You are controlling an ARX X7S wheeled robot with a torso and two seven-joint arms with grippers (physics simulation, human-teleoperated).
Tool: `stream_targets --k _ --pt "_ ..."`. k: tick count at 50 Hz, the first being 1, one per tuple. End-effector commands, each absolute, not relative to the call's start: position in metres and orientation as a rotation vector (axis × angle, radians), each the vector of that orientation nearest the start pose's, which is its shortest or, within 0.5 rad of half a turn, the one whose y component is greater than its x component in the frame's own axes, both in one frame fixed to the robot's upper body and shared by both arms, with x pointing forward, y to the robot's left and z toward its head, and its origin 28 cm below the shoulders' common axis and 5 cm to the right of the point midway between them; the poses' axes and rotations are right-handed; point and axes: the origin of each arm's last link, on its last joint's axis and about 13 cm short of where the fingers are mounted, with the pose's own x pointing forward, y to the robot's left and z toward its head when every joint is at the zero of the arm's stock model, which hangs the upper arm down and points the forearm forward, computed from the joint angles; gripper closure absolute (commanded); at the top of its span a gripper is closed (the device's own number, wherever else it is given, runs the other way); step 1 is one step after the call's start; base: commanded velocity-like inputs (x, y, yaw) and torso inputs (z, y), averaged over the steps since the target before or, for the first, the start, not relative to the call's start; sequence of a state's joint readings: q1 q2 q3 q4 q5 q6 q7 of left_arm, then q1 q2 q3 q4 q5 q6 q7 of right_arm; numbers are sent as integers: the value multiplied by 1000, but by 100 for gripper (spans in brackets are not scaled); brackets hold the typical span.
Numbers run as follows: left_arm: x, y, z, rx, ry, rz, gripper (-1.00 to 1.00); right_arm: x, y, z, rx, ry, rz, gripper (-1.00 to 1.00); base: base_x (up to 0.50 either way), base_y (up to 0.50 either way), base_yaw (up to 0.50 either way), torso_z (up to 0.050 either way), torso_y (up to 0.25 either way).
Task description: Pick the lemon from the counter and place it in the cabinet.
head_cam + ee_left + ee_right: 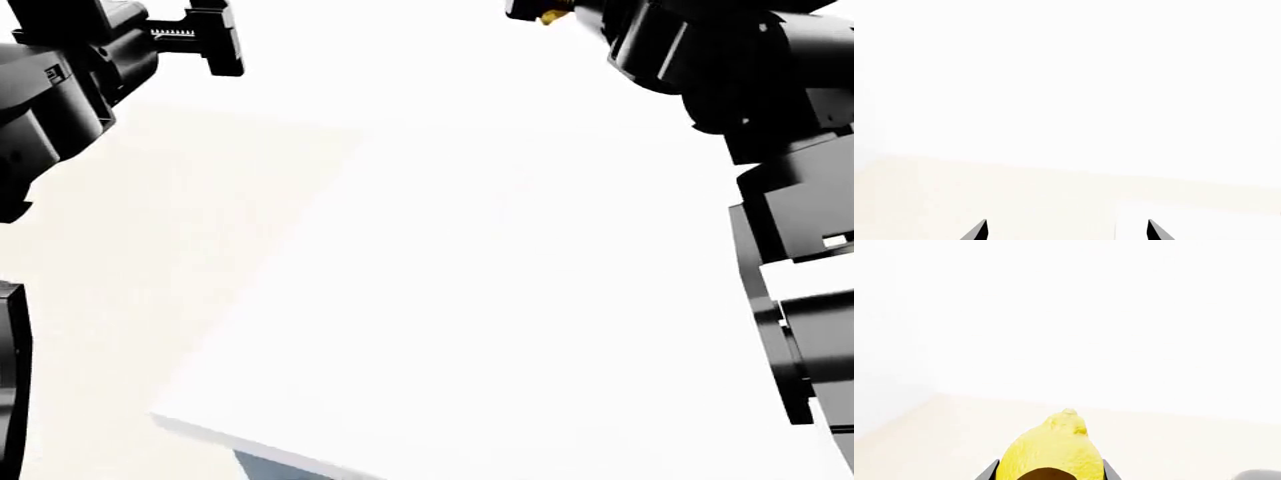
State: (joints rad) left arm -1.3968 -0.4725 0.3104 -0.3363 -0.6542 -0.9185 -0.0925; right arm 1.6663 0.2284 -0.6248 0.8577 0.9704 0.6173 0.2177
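Right gripper [1049, 475] is closed on the lemon [1053, 450]: in the right wrist view its two dark fingers [989, 472] press against the fruit's sides, and the lemon's nippled end points away from the camera. In the head view the same gripper sits at the top edge on the right, mostly hidden behind the bulky black right arm [787, 170], with only a sliver of yellow lemon [550, 14] peeking out.

Largest of what surrounds it is the counter [534, 320], a broad, plain, cream-white surface filling most of the head view (so bright that its limits are hard to trace). Its near edge shows low in that view, with a small patch of pale blue-grey just beneath. A warmer cream area [147, 260] lies to the left of it; whether this is floor or another surface cannot be told.

Next in size is the left arm [54, 90], black, at the upper left of the head view. Its left gripper [1067, 231] is spread wide and holds nothing; in the left wrist view only the two dark fingertips [977, 231] show, well apart, against blank white and cream.
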Motion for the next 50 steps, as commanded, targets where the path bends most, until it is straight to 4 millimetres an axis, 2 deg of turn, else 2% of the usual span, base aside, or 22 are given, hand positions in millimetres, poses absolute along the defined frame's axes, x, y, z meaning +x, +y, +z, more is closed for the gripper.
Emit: stream_targets --k 1,50 --pt "362 293 335 23 -32 -57 -100 404 -102 363 136 -6 152 100 0 0 500 0 0" --pt "362 293 335 18 -31 -55 -100 401 -102 361 137 5 166 100 0 0 500 0 0"
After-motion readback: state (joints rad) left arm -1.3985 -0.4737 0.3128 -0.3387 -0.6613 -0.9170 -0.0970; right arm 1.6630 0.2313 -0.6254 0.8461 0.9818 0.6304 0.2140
